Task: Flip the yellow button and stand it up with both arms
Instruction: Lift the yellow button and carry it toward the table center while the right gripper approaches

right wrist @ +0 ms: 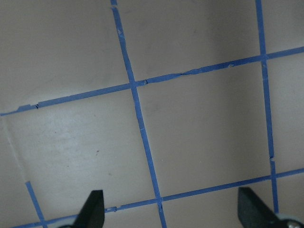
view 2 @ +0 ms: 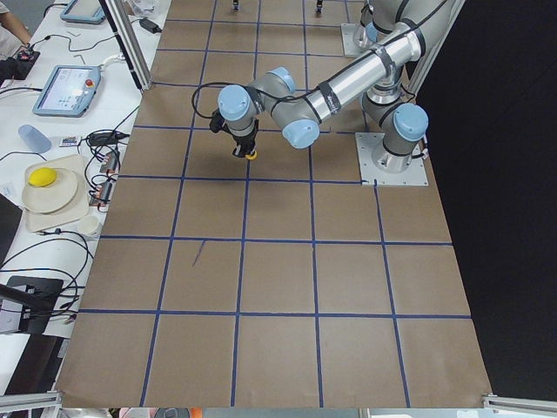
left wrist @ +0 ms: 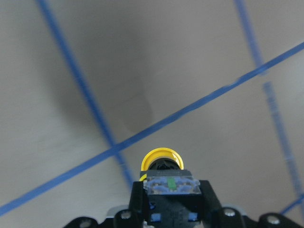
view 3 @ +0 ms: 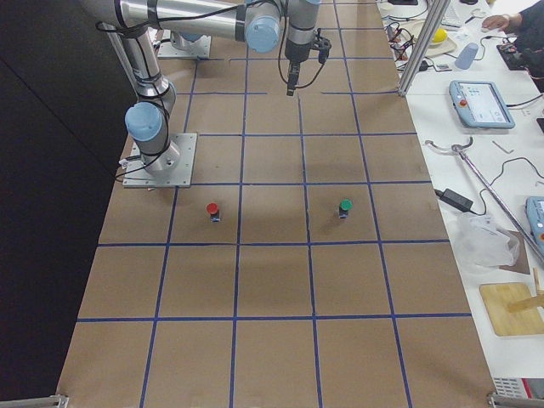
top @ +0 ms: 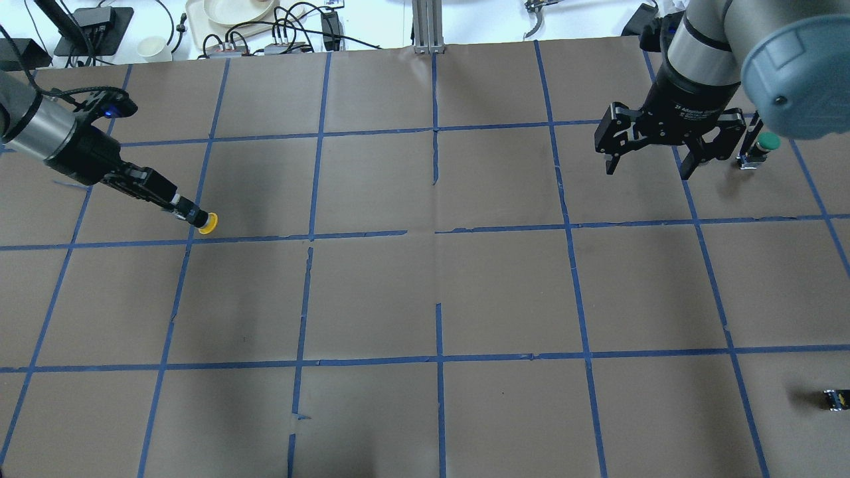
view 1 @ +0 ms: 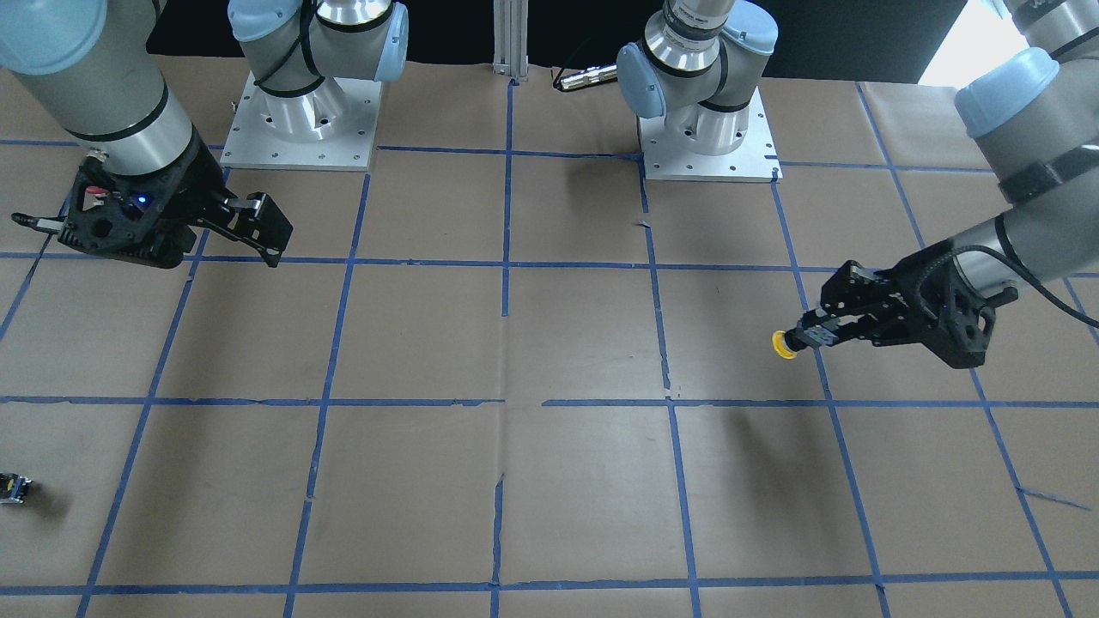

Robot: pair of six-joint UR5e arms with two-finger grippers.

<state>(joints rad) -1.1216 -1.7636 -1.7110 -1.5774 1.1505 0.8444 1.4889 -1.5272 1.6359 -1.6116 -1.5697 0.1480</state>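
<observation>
Sideways, yellow button (top: 207,224) juts from left tool (top: 188,214).

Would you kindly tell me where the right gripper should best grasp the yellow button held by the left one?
Probably the yellow button's round cap, approached from its free end: it juts out past the left gripper, which covers the body.
</observation>
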